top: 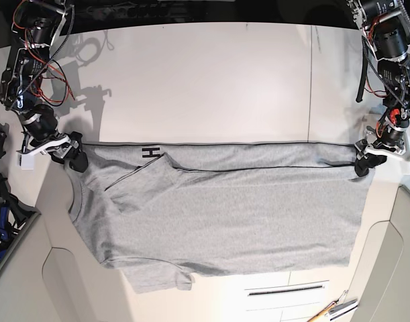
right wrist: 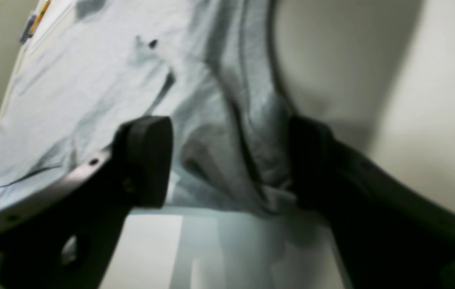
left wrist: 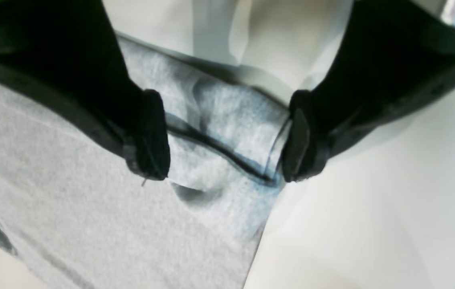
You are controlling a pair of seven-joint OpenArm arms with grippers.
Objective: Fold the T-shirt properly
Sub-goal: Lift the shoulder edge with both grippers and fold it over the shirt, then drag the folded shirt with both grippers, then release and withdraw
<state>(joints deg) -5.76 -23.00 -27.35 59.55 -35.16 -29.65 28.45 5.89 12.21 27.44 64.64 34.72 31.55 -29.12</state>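
Base view shows the T-shirt [top: 225, 215] spread flat across the white surface [top: 211, 87], its top edge folded over. Both arms reach down to that fold's ends: the left claw [top: 363, 163] and right claw [top: 69, 155] each stand spread apart, straddling the cloth's corner without pinching it.

Both arms reach low and wide apart, left hand [top: 363, 163] and right hand [top: 69, 153] spread wide.
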